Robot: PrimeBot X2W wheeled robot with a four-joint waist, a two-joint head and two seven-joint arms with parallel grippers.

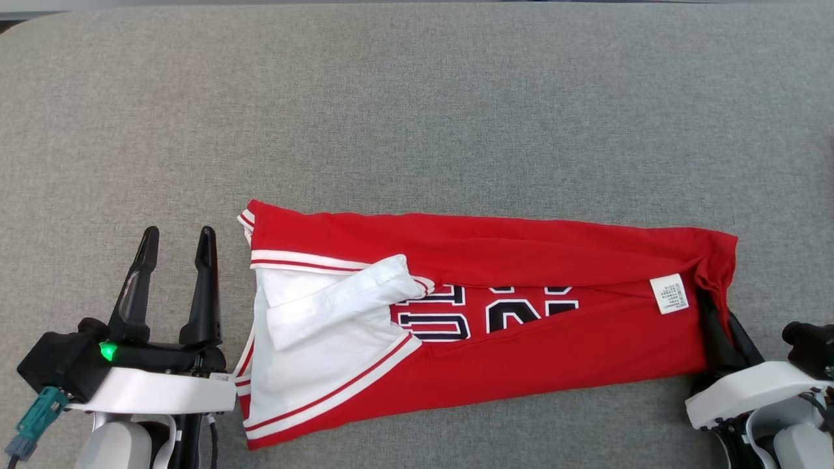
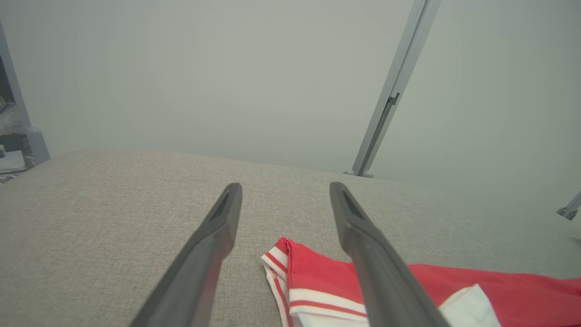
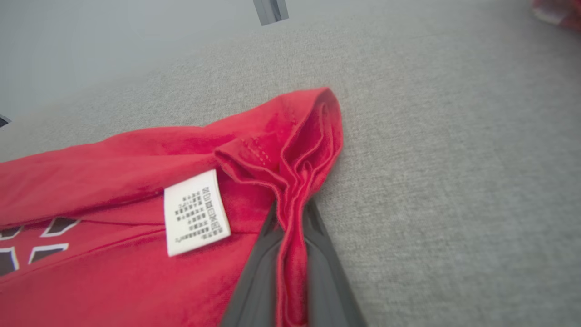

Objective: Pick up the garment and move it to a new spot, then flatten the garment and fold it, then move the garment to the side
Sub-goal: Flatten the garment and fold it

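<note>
The garment is a red jersey with white sleeves, red-and-white stripes and dark lettering. It lies folded lengthwise across the grey surface. My right gripper is shut on the garment's right end, where red cloth bunches between the two dark fingers. A white care label sits just left of that pinch. Left of the garment's striped end, my left gripper stands open with nothing between its fingers. The striped corner shows low between the left fingers.
Grey fabric surface stretches far beyond the garment on all sides. A grey metal post stands past the surface's far edge in the left wrist view. The surface's rounded corner lies at the upper left.
</note>
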